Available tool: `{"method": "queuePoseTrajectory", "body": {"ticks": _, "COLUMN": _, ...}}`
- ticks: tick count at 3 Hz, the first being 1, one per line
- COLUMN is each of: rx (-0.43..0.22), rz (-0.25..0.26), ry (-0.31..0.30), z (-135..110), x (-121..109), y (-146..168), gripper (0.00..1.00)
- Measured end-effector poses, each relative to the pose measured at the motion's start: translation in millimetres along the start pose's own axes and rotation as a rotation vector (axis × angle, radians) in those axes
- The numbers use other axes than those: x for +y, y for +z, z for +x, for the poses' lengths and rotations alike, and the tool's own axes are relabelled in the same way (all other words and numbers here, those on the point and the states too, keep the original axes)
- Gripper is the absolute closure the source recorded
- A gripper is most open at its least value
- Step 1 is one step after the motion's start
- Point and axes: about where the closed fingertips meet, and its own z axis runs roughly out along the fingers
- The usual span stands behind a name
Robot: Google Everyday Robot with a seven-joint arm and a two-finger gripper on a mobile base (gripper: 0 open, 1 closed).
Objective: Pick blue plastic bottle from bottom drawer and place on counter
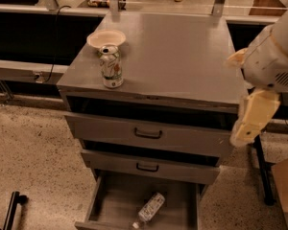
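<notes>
We are seeing the clear, white-capped bottle [150, 209] lying slantwise in the drawer [114, 199], off its side walls, our gripper [252, 120] hanging right of the counter [182, 56], fully open.

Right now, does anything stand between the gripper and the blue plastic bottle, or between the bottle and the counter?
Nothing visible covers the blue plastic bottle in the open bottom drawer. The gripper hangs right of the cabinet. Two drawer fronts sit above and behind the bottle. A can and bowl occupy the counter's left side.
</notes>
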Motion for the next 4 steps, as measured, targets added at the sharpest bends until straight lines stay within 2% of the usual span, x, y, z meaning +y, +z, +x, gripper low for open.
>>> {"method": "queuePoseTrajectory", "body": {"ticks": 1, "rx": -0.003, "rz": -0.007, "ry": -0.012, "z": -1.7, "x": 4.5, "y": 12.7, "gripper": 0.00}}
{"method": "queuePoseTrajectory", "body": {"ticks": 2, "rx": 0.036, "rz": -0.029, "ry": -0.063, "z": -11.6, "x": 6.2, "y": 27.1, "gripper": 0.00}}
{"method": "queuePoseTrajectory", "body": {"ticks": 3, "rx": 0.013, "rz": -0.118, "ry": -0.186, "z": -25.4, "x": 24.5, "y": 99.6, "gripper": 0.00}}
{"method": "queuePoseTrajectory", "body": {"ticks": 4, "rx": -0.139, "rz": -0.151, "ry": -0.256, "z": -31.6, "x": 28.9, "y": 165.2, "gripper": 0.00}}
